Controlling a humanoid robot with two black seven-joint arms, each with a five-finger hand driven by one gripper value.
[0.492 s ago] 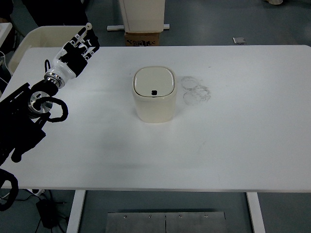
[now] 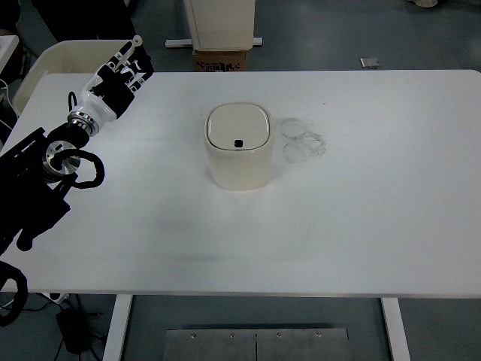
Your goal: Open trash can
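Cream trash can lid closed, ring stains beside

A cream trash can with a small black mark on its lid is seen on a white bench, where faint grey ring smudges are marked. The left hand is coloured black and white, on a black arm banded with silver. The floor is shown grey-blue.
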